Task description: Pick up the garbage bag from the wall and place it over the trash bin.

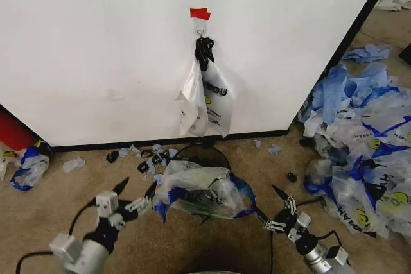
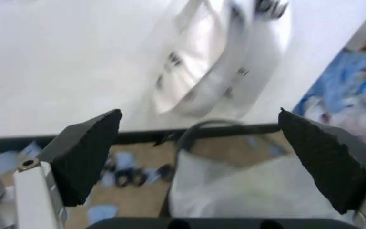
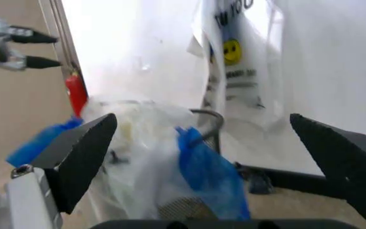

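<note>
Garbage bag [image 1: 207,97]: hangs lengthwise from a metal hook [image 1: 200,31] under red tape [image 1: 200,13] on the white wall [image 1: 96,49].
Trash bin [image 1: 205,156]: directly below on brown floor [image 1: 83,184], another bag [image 1: 200,192] draped over it.
Discarded bags [image 1: 359,145]: heaped rightward.
Left gripper [image 1: 136,196], right gripper [image 1: 268,210]: jaws spread, empty, flanking the bin.

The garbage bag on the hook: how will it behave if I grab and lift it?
The garbage bag hangs in loose folds from the hook, so likely floppy and very light. Its thin translucent film may slip or tear if yanked against the hook.
</note>
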Available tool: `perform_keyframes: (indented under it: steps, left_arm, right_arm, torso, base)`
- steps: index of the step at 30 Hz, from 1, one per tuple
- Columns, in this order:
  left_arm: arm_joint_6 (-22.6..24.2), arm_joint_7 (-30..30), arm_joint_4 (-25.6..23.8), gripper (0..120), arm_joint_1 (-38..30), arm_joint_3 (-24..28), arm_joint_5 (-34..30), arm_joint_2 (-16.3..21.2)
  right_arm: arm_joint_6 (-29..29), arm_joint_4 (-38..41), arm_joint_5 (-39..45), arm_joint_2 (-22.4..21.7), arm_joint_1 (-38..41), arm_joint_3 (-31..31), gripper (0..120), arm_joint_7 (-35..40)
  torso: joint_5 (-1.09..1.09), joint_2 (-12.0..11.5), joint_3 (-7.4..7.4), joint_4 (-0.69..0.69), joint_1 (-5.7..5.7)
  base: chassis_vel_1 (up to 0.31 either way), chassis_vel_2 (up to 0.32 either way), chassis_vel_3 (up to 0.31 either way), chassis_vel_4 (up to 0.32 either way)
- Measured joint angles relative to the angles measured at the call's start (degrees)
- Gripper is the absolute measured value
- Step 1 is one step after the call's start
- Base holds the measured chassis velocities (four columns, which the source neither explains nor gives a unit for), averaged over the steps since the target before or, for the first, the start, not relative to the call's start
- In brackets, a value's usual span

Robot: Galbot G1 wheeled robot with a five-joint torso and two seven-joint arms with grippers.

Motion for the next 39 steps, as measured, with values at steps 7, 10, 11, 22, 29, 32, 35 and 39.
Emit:
perform_keyframes:
  steps: [7, 10, 11, 22, 29, 32, 35, 39]
  left_arm:
    - [3.02, 0.33, -0.18, 95, -9.06, 0.14, -18.41, 12.53]
    - [4.84, 0.44, 1.64, 94, -15.67, 1.86, -28.55, 20.14]
    - [5.16, 0.56, 2.26, 94, -16.77, 1.96, -30.25, 21.70]
    - [7.07, 8.83, 14.89, 93, -38.75, 20.58, -38.43, 32.22]
    - [9.06, 21.36, 23.24, 91, -70.14, 50.59, -33.54, 29.05]
    - [9.58, 25.29, 25.87, 86, -81.06, 61.63, -30.67, 26.59]
    - [10.13, 29.02, 29.39, 79, -92.67, 72.38, -26.66, 23.59]
    - [10.64, 34.23, 35.32, 65, -105.73, 87.95, -18.69, 18.19]
  right_arm:
    - [-2.06, 4.60, -1.93, 0.23, -1.32, -2.16, 100, 3.90]
    - [-2.74, 4.88, -2.81, 0.57, -0.49, -3.31, 100, 5.11]
    - [-2.99, 4.72, -2.93, 0.60, 0.23, -4.18, 100, 5.52]
    - [-3.90, 0.88, -6.14, 4.18, 5.79, -9.84, 100, 8.49]
    - [-4.03, 1.06, -8.04, 4.51, 4.16, -7.58, 100, 9.20]
    - [-4.05, 1.21, -8.24, 4.33, 3.64, -6.79, 100, 9.37]
    - [-4.05, 1.44, -8.40, 3.96, 2.97, -5.86, 100, 9.59]
    - [-4.05, 1.50, -8.41, 3.25, 1.99, -4.44, 100, 9.71]
  torso:
    - [-0.02, 0.00, 0.00, -0.01, 0.00]
    - [-0.03, 0.00, 0.00, -0.04, 0.00]
    - [-0.07, 0.00, 0.01, -0.09, 0.01]
    - [0.00, 0.00, 0.01, -0.01, 0.00]
    - [0.02, -0.01, 0.00, 0.00, 0.00]
    - [-0.02, -0.01, 0.01, 0.00, 0.00]
    - [0.09, 0.00, 0.00, -0.01, 0.00]
    - [-0.08, -0.01, 0.01, -0.01, 0.01]
  base:
    - [0.000, 0.000, 0.000, 0.000]
    - [0.000, 0.000, 0.000, 0.000]
    - [0.000, 0.000, 0.000, 0.000]
    - [0.000, 0.000, 0.000, 0.000]
    - [0.000, 0.000, 0.000, 0.000]
    - [0.000, 0.000, 0.000, 0.000]
    - [0.000, 0.000, 0.000, 0.000]
    - [0.000, 0.000, 0.000, 0.000]
